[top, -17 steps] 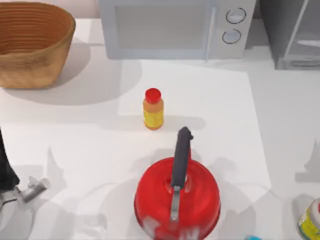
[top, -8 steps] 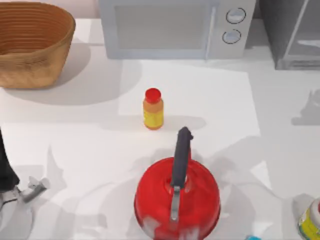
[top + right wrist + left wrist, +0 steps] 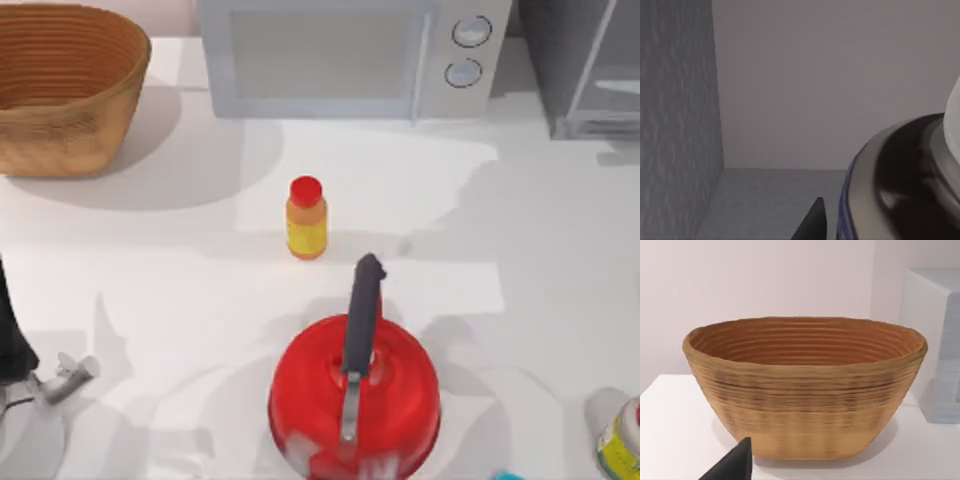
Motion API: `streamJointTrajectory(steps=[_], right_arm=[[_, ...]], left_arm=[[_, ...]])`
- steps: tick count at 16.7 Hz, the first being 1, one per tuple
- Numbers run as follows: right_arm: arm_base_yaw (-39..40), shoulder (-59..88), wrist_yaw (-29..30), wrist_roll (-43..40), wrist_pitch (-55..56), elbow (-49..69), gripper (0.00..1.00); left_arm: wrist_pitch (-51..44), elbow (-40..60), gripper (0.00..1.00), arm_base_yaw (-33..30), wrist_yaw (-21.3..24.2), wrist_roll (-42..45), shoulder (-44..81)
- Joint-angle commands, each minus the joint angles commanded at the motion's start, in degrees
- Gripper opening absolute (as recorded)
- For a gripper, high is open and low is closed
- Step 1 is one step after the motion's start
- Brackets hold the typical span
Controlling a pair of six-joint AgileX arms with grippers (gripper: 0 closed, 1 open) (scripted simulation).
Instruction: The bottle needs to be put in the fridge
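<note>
At right gripper, bottle (image 3: 900,180), axis unclear

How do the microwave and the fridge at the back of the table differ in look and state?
The microwave is pale grey, while the fridge at the top view's right is darker grey. The microwave carries two round knobs beside its window; the fridge shows a light framed, glassy door and no knobs. The microwave's door is shut; the fridge's door state I cannot tell from above. Both are boxy and stand along the table's back edge.
</note>
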Motion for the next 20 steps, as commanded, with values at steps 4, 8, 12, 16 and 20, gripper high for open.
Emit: streamJointTrajectory(steps=[4, 8, 12, 16, 20], right_arm=[[-1.9, 14.8, -1.8, 0.6, 7.8, 6.8, 0.01], [-2.7, 19.9, -2.4, 1.0, 10.4, 9.0, 0.01], [-2.4, 19.9, -2.4, 1.0, 10.2, 8.7, 0.01], [-2.0, 23.4, -1.6, 1.3, 7.5, 12.9, 0.01], [-1.4, 28.7, -0.4, 1.3, 3.0, 26.0, 0.01]], left_arm=[[0.0, 0.0, 1.00, 0.0, 0.0, 0.0, 0.0], [0.0, 0.0, 1.00, 0.0, 0.0, 0.0, 0.0], [0.0, 0.0, 1.00, 0.0, 0.0, 0.0, 0.0], [0.0, 0.0, 1.00, 0.0, 0.0, 0.0, 0.0], [0.0, 0.0, 1.00, 0.0, 0.0, 0.0, 0.0]])
